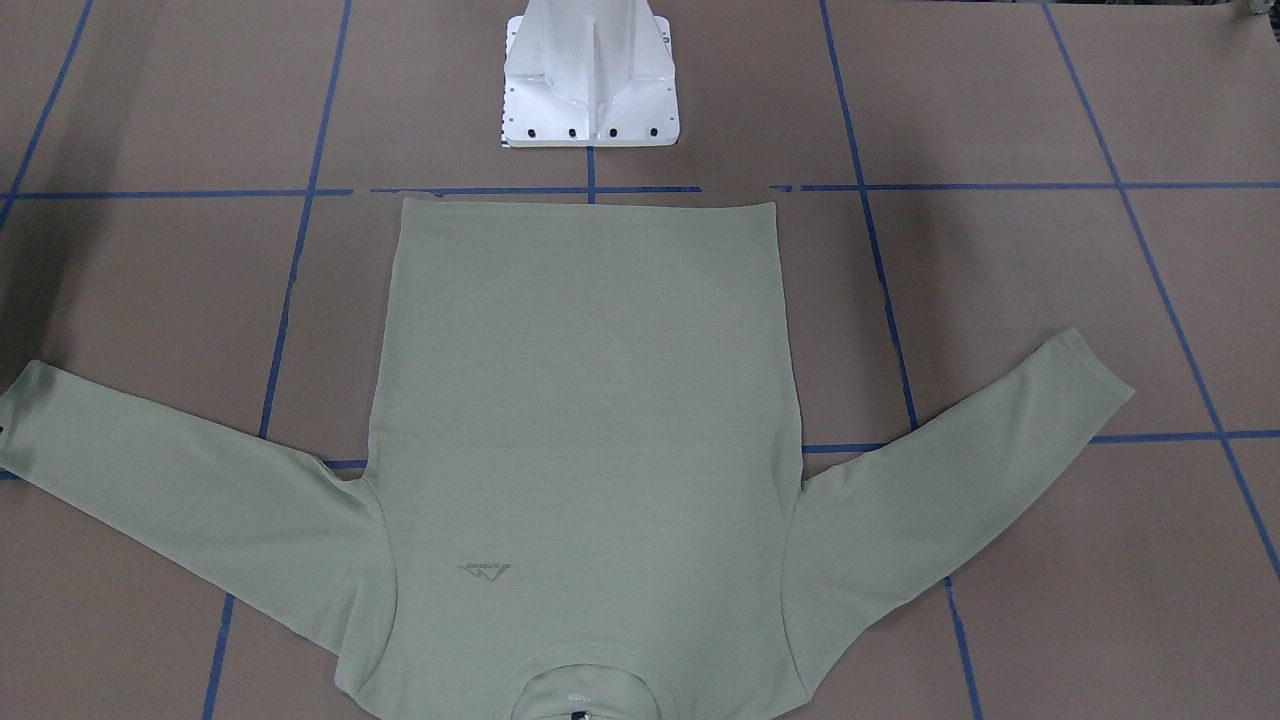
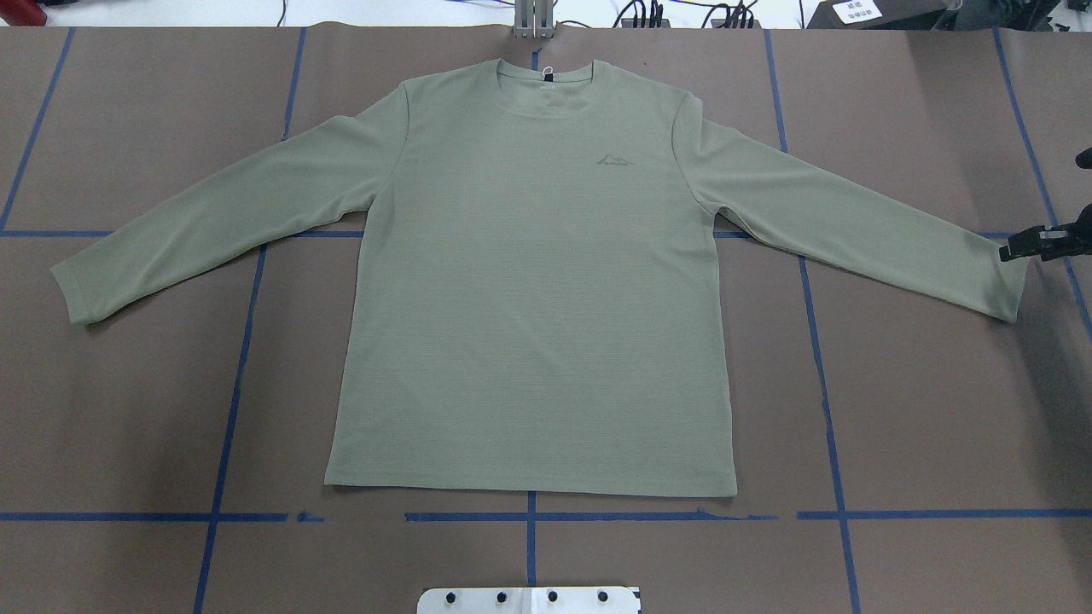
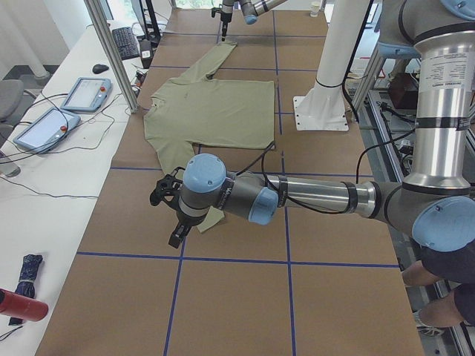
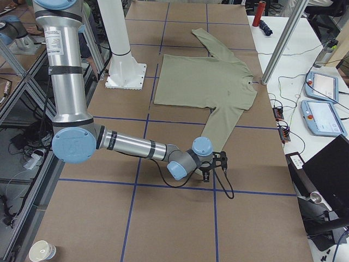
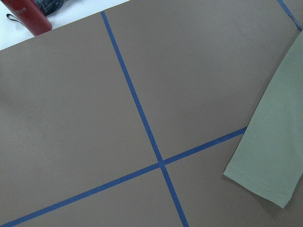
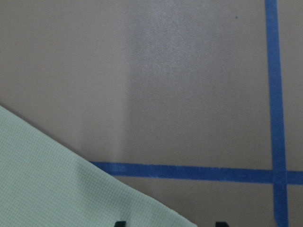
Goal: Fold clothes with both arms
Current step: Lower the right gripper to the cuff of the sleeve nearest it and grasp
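Shirt [image 1: 585, 400] flat, face up, sleeves spread.
Front view: I see sage-green knit filling centre, collar at bottom edge. Overhead: right gripper [image 2: 1015, 249] at right-edge cuff. Left view: left gripper [image 3: 169, 215] centre-left, by near cuff; jaws I cannot tell. Right wrist: fingertips [image 6: 120, 223] wide apart.

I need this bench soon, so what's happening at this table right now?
Shirt folding is about to start. A sage-green shirt lies flat on the table, front up, sleeves spread, nothing folded yet. The right end effector, open, sits at one cuff; the left end effector hovers near the other cuff.
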`<state>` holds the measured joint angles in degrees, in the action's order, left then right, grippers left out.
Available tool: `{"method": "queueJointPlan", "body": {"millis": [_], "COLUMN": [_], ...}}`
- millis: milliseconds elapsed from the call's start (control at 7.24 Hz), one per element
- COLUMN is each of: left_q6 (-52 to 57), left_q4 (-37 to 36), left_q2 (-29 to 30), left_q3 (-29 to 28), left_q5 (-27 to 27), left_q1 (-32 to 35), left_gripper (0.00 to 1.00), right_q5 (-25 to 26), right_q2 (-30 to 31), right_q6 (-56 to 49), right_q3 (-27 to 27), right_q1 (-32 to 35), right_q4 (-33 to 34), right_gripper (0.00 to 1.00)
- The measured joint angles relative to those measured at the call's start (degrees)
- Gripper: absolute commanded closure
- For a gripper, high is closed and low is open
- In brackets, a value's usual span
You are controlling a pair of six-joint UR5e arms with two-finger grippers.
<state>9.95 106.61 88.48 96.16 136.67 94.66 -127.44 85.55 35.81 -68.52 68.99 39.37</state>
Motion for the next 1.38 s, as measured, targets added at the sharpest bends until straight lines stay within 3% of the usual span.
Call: {"method": "queueJointPlan", "body": {"millis": [552,690,966,1104,1381], "left_q6": [0.14,0.15,0.15,0.15,0.16], "left_q4": [-0.05,-0.08,-0.09,-0.09,-0.09], "left_q2": [-0.06,-0.06,-0.06,-0.09,-0.12], "left_q3": [0.01,0.02,0.06,0.1,0.21], "left_q5": [0.08,0.08,0.09,0.09,0.09], "left_q1": [0.0,0.0,0.0,0.0,0.0], "left_gripper": [0.0,0.0,0.0,0.0,0.0], "right_q5": [0.05,0.07,0.03,0.01,-0.18], "right_q2": [-0.04,-0.04,-0.04,-0.04,-0.26], "right_q6": [-0.03,-0.03,0.04,0.12,0.21], "right_q3": [0.07,0.11,0.12,0.06,-0.62], "right_q1": [-0.6,-0.71,-0.83,-0.85,-0.83], "right_q4": [0.0,0.0,0.06,0.08,0.1], "right_gripper": [0.38,0.47,0.87,1.0,1.0]}}
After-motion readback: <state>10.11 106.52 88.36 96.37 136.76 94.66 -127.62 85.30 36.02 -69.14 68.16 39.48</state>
